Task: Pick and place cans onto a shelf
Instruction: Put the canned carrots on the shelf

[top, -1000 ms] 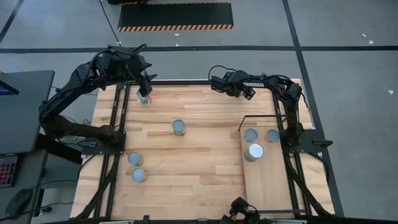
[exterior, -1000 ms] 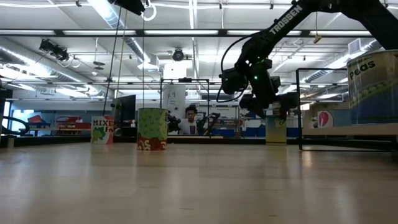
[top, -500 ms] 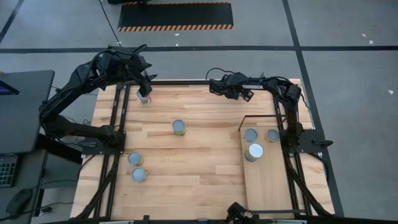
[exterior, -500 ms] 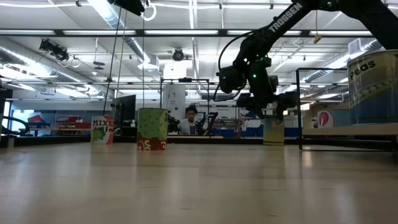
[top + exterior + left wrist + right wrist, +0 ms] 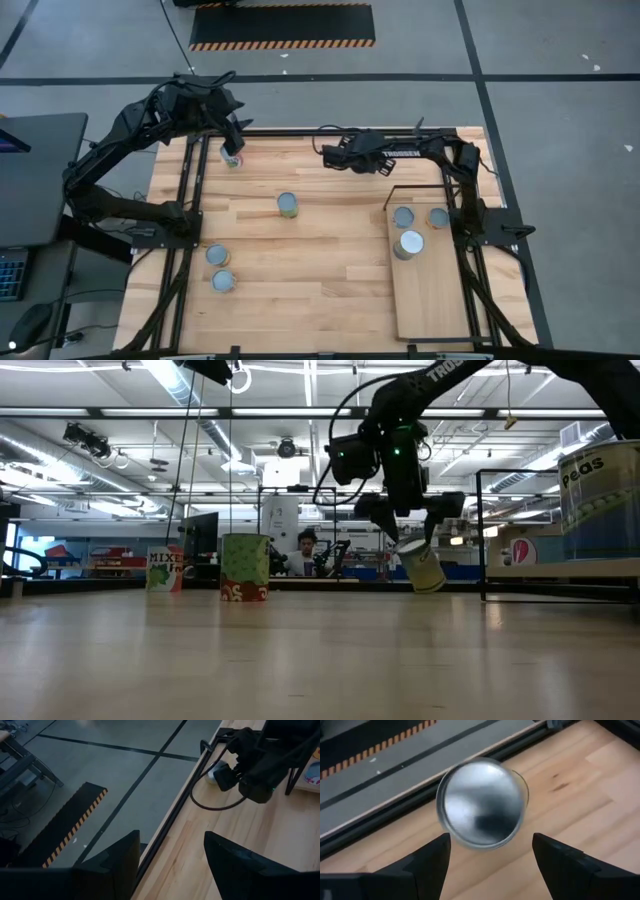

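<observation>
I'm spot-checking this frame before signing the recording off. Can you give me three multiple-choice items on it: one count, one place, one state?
1. How many cans stand on the shelf?
A two
B three
C five

2. Where is the right claw?
A over the shelf
B over the bare table, clear of the shelf
C off the table, over the floor

3. How does the can under the right claw sit?
A upright
B tilted
C flat on its side

Key:
1 B: the high view shows three cans at one end of the shelf.
2 B: the right claw is above the table, well to the side of the shelf.
3 B: in the low view the can leans at an angle.
</observation>
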`<state>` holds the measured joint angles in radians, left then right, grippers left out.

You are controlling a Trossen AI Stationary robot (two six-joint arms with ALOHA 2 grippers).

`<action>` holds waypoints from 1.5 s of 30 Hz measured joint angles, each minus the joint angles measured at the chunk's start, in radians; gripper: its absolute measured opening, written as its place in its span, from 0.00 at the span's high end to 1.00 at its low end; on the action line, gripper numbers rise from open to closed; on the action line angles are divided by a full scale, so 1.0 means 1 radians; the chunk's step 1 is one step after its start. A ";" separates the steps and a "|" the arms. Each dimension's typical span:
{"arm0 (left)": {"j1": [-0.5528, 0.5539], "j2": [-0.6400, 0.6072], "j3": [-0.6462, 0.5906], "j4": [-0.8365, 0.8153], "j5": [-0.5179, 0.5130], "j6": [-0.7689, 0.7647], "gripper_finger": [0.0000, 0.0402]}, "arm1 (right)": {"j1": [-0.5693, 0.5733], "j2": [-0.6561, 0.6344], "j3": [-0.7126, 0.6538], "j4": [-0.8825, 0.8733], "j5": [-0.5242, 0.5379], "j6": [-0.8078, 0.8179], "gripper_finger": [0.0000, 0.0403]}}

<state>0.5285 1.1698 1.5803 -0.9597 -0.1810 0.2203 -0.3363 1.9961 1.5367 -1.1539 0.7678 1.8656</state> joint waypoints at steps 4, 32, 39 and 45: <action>0.000 0.000 0.000 0.012 0.000 0.000 0.44 | -0.013 0.000 0.010 -0.016 -0.009 -0.001 0.28; 0.000 0.001 0.000 0.023 -0.001 0.028 0.44 | -0.140 0.000 0.094 0.255 -0.334 0.034 0.27; 0.000 0.001 0.000 0.023 -0.001 0.054 0.44 | -0.203 0.000 0.097 0.270 -0.449 0.079 0.27; 0.000 0.001 0.000 0.023 -0.001 0.054 0.44 | -0.222 0.000 0.097 0.367 -0.430 0.190 0.26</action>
<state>0.5289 1.1706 1.5803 -0.9363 -0.1818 0.2745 -0.5585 1.9961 1.6341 -0.7865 0.3381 2.0551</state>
